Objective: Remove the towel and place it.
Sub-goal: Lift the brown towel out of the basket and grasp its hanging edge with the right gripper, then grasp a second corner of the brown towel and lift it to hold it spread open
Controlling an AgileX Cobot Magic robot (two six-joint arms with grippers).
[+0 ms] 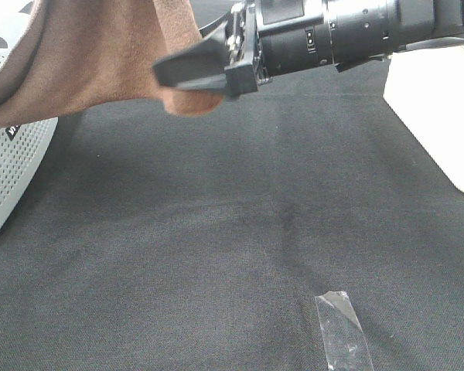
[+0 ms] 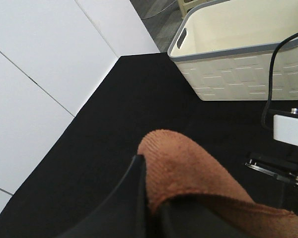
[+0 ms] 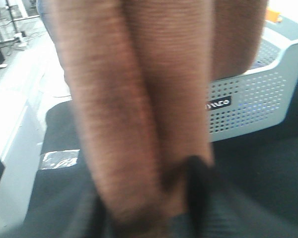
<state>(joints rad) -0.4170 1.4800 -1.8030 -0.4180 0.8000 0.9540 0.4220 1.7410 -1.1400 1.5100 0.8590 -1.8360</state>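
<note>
I looked over a table covered in black cloth, a strip of clear tape stuck to it; white wall panels stood alongside, grey floor beyond.

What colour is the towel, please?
The towel is brown, shown best in the exterior high view.

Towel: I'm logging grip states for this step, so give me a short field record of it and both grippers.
towel: brown, held up in front of the perforated basket
left gripper: shut on the towel
right gripper: at the towel's hanging corner; grip unclear
cream bin: off to the side, apart from the towel
</note>
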